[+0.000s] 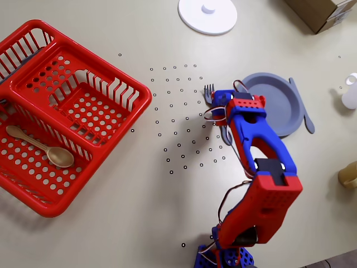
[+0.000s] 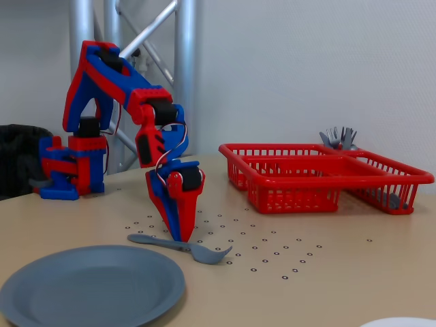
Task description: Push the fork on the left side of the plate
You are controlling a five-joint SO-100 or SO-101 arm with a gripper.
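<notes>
The slate-blue fork (image 1: 209, 92) lies on the table just left of the slate-blue plate (image 1: 276, 106) in the overhead view. Its tines point to the far side and its handle end (image 1: 226, 136) shows below the arm. My red-and-blue gripper (image 1: 219, 107) stands over the fork's middle and hides it. In the fixed view the gripper (image 2: 180, 235) points steeply down with its jaws together, its tip at the fork (image 2: 178, 244), just behind the plate (image 2: 88, 285). It holds nothing.
A red basket (image 1: 106, 120) at the left holds a tan spoon (image 1: 43, 147). A slate-blue knife (image 1: 301, 107) lies right of the plate. A white disc with a knob (image 1: 207, 15) and a cardboard box (image 1: 321, 11) stand at the far edge.
</notes>
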